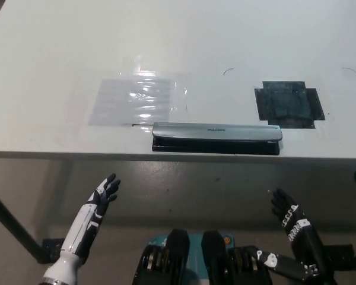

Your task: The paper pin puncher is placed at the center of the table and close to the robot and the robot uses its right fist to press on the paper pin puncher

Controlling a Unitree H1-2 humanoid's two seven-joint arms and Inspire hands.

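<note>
One paper pin puncher [216,138] on table [59,47], left hand [104,196] and right hand [288,214] fingers released
</note>
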